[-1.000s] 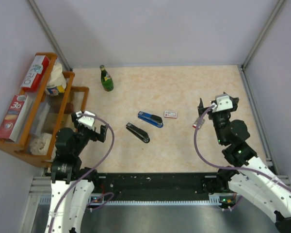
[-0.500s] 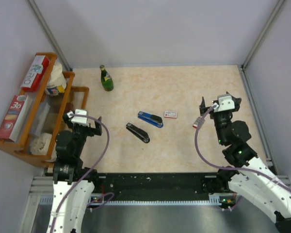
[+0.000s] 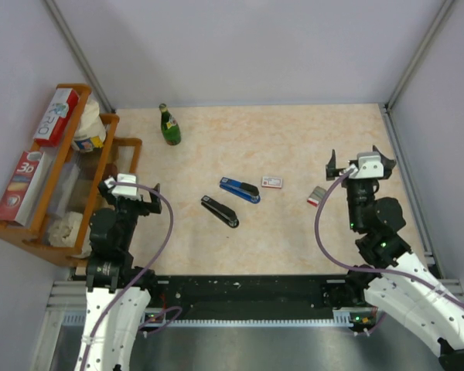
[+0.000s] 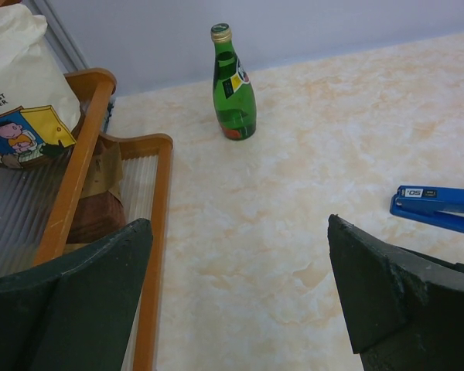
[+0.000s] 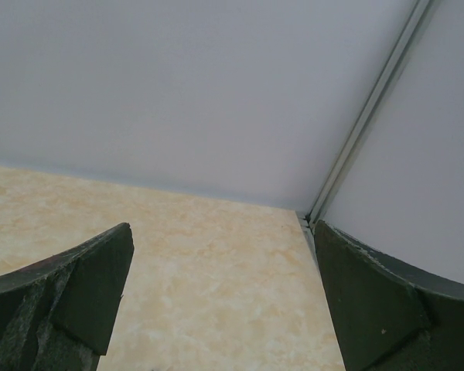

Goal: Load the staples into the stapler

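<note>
Hovering with jaws spread wide and empty, left hand (image 3: 131, 192) and right hand (image 3: 358, 163) flank the marbled tabletop (image 3: 294, 139); the flat cardboard staples box (image 3: 272, 182) lies just beside the slim blue stapler (image 3: 240, 189).

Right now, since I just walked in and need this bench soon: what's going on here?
Two arms are meant to load staples into a stapler, but nothing is held yet. The left fingers and right fingers are both open and empty. The blue stapler, black stapler and staple box lie untouched between the arms, with a small tray nearer the right one.
</note>
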`<state>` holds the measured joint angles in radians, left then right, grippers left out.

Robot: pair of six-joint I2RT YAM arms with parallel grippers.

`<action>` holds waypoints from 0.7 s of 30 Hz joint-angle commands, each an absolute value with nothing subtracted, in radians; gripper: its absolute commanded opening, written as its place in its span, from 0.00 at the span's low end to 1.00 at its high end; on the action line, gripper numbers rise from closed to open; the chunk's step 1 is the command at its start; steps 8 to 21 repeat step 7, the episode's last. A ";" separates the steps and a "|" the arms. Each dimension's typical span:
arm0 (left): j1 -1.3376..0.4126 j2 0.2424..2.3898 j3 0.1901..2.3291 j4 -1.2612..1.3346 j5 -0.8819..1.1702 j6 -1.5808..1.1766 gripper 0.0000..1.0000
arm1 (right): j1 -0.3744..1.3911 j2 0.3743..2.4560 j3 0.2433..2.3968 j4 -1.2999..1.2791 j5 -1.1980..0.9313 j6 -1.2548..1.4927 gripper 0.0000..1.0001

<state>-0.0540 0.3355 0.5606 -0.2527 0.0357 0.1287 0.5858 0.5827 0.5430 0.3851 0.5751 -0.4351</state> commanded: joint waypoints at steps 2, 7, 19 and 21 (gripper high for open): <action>-0.051 0.325 0.551 -0.192 0.037 0.117 0.99 | 0.578 0.572 0.537 0.446 0.580 -0.446 0.98; -0.049 0.327 0.549 -0.198 0.051 0.118 0.99 | 0.580 0.578 0.534 0.446 0.575 -0.448 0.99; -0.049 0.327 0.549 -0.198 0.051 0.118 0.99 | 0.580 0.578 0.534 0.446 0.575 -0.448 0.99; -0.049 0.327 0.549 -0.198 0.051 0.118 0.99 | 0.580 0.578 0.534 0.446 0.575 -0.448 0.99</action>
